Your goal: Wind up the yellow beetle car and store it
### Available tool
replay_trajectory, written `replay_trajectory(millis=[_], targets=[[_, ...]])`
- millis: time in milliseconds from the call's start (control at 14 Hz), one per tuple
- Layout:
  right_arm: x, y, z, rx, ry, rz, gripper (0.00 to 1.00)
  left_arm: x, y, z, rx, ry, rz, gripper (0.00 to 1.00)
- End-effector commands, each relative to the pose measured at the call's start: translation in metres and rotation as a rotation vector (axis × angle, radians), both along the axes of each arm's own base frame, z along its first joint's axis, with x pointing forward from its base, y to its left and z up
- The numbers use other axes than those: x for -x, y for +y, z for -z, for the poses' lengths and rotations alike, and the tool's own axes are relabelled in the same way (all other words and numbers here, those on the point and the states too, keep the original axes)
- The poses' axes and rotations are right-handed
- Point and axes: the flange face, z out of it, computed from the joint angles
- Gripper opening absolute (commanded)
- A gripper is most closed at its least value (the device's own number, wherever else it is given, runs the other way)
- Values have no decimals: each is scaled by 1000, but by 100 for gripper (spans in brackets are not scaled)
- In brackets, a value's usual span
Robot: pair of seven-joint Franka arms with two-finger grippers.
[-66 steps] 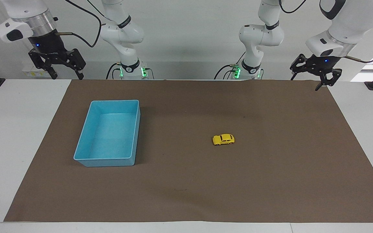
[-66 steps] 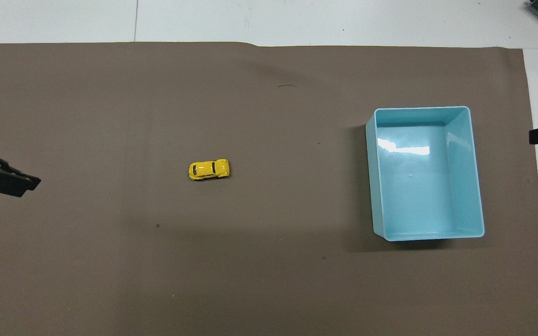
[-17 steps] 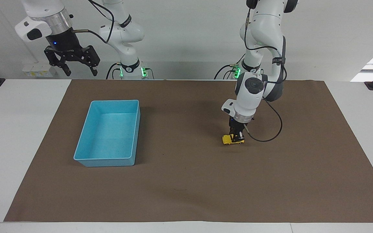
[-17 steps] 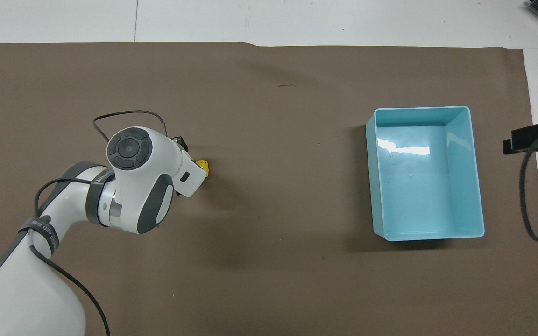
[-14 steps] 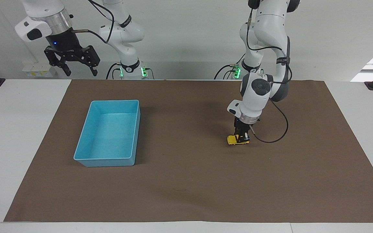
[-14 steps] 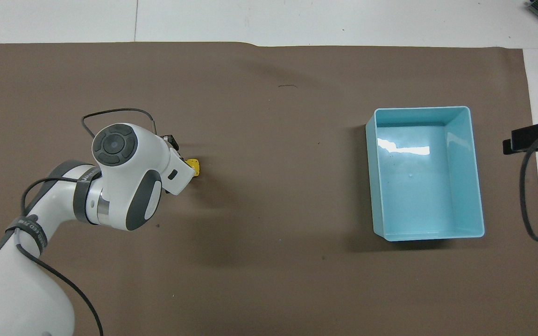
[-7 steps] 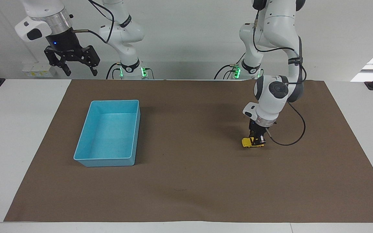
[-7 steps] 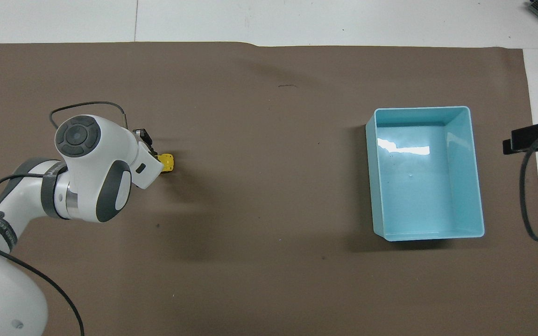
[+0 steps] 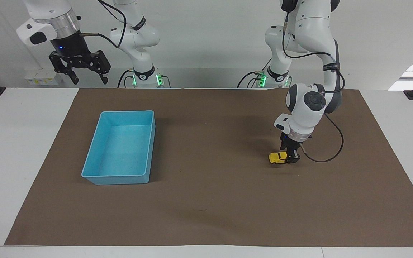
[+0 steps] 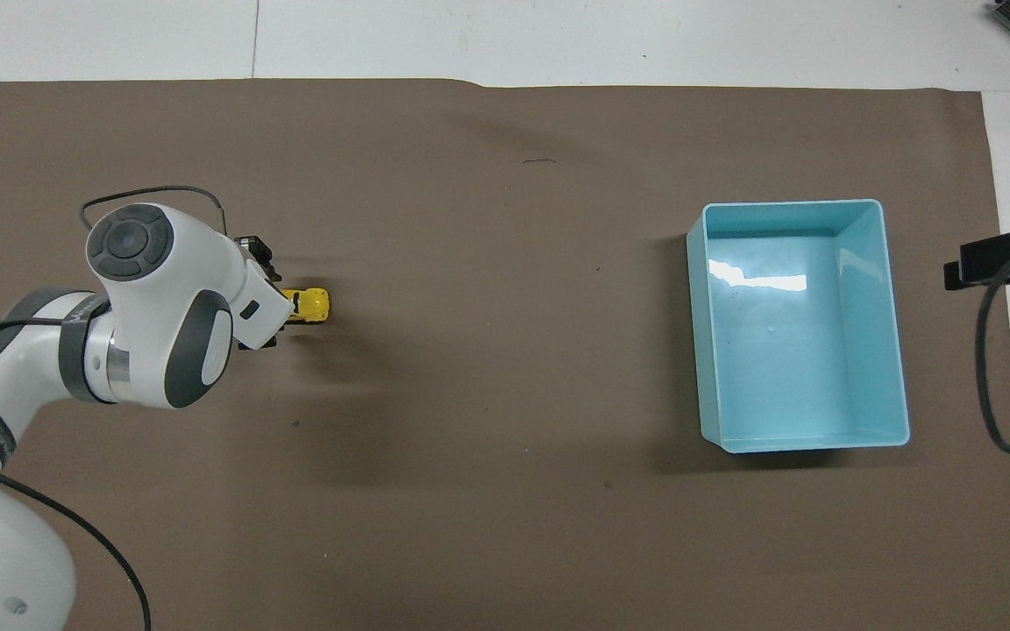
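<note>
Down at the brown mat (image 9: 206,200), the left gripper (image 9: 289,156) stands with its fingertips at the rear end of the yellow beetle car (image 9: 277,157), pointing almost straight down from the white wrist above it. Those fingertips have let the car go, though the dark fingers overlap the car's tail in the facing view, and in the overhead view the wrist housing covers them, leaving only the car's front half (image 10: 310,305) showing past its edge. The car sits on the mat on its wheels, level, at the left arm's end of the table, its uncovered front pointing toward the light-blue bin (image 9: 95,150). That bin rests on the mat well apart from the car, toward the right arm's end, open side up, its long sides running away from the robots. Up in the air over the white table edge (image 9: 20,143) near its own base, the right gripper (image 9: 86,74) waits with its fingers spread wide and nothing between them; in the overhead view only a dark tip of it (image 10: 1000,259) shows beside the bin.
</note>
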Motion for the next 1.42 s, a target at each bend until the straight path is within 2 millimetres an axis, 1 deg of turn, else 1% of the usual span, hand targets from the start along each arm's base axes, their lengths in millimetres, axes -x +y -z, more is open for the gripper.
replay_trajectory(millis=[0, 71, 142, 214, 285, 498, 570, 641, 712, 783, 854, 926, 1068, 1210, 1353], targets=[[6, -1, -1, -15, 3, 13, 100, -2, 13, -49, 14, -36, -74, 100], [6, -1, -1, -15, 5, 13, 100, -2, 18, -59, 26, -51, -150, 100], [6, -1, -1, -15, 3, 13, 100, -4, 29, -67, 35, -62, -259, 100], [6, -1, -1, -15, 5, 13, 100, -3, 34, -75, 49, -72, -358, 100], [6, -1, -1, -15, 3, 13, 100, -5, 43, -84, 58, -78, -459, 100], [7, -3, -1, -15, 6, 16, 100, -18, 80, -134, 69, -72, -735, 100], [7, -2, -1, -15, 5, 13, 100, -20, 92, -147, 66, -53, -877, 100], [7, 1, -2, -15, 2, 8, 100, -21, 99, -158, 70, -47, -1005, 100], [7, 1, -1, -15, 3, 8, 100, -22, 104, -169, 84, -55, -1111, 100], [7, -1, -1, -15, 3, 11, 100, -23, 116, -181, 93, -57, -1187, 100], [7, -1, -1, -17, 3, 12, 100, -22, 120, -194, 92, -44, -1242, 100], [7, -2, -1, -15, 6, 14, 100, -22, 120, -208, 99, -37, -1289, 100], [7, -3, -2, -15, 2, 16, 100, -17, 119, -230, 90, -10, -1355, 100], [7, -1, -1, -21, 3, 12, 100, -8, 117, -252, 76, 19, -1363, 100], [10, 2, -6, -22, -5, -8, 100, 4, 117, -270, 88, 32, -1401, 100]])
